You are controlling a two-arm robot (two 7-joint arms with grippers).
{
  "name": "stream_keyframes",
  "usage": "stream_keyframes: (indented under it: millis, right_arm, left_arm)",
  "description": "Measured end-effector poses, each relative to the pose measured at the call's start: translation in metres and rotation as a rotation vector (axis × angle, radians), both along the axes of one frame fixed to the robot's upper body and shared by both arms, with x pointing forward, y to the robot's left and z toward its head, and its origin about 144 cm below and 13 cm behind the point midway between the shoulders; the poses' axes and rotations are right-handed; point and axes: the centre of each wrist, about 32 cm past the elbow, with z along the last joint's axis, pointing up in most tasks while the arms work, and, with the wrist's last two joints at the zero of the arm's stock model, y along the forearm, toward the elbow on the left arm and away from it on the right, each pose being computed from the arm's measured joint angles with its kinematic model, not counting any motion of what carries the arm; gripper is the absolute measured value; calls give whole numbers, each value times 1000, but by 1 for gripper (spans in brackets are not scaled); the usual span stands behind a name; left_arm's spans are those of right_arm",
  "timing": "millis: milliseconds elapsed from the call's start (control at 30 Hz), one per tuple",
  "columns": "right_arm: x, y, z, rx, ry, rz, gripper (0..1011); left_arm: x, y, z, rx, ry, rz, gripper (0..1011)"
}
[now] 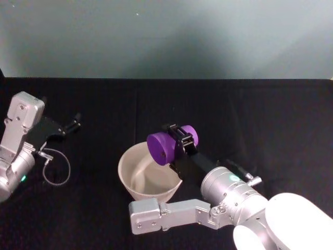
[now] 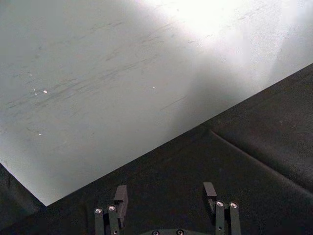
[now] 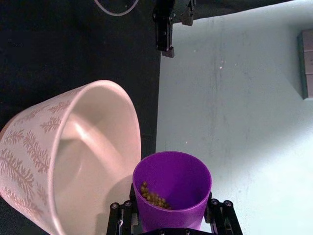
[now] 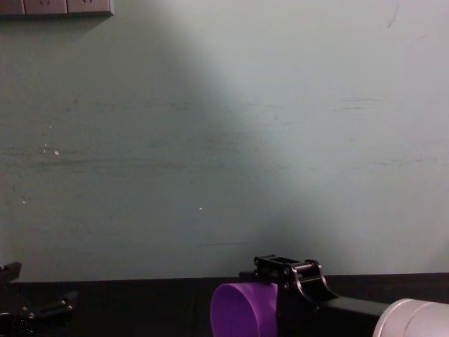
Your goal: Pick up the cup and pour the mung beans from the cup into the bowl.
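Closest, at the bottom of the right wrist frame, the cup (image 3: 172,188) sits clamped in the right gripper (image 3: 171,218), a few beans (image 3: 154,198) low inside. Across the head frame, the left gripper (image 1: 70,125) idles at left, jaws apart, the bowl (image 1: 120,172) sits lower centre, and the cup hangs tipped over its right rim; I would tilt it further slowly, mouth inside that rim, so beans slide rather than bounce. Cup hides part of the bowl's inside, and the chest frame's bottom edge cuts the cup
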Motion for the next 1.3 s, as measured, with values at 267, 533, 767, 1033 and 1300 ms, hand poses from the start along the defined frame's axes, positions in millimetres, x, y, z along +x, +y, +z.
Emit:
stream_keyframes:
  millis: [267, 533, 767, 1033, 1300]
  right_arm:
    - [0, 3, 0, -34, -25, 6, 724]
    - [-1, 5, 0, -65, -39, 9, 724]
    - [-1, 7, 0, -93, -49, 8, 724]
    - [-2, 9, -1, -111, -51, 9, 724]
    - [-3, 10, -2, -123, -54, 10, 724]
  left_arm:
    - [0, 0, 0, 0, 0, 0, 1000]
    - [0, 0, 0, 0, 0, 0, 1000]
    - [0, 0, 0, 0, 0, 0, 1000]
    - [0, 0, 0, 0, 0, 0, 1000]
    - [0, 0, 0, 0, 0, 0, 1000]
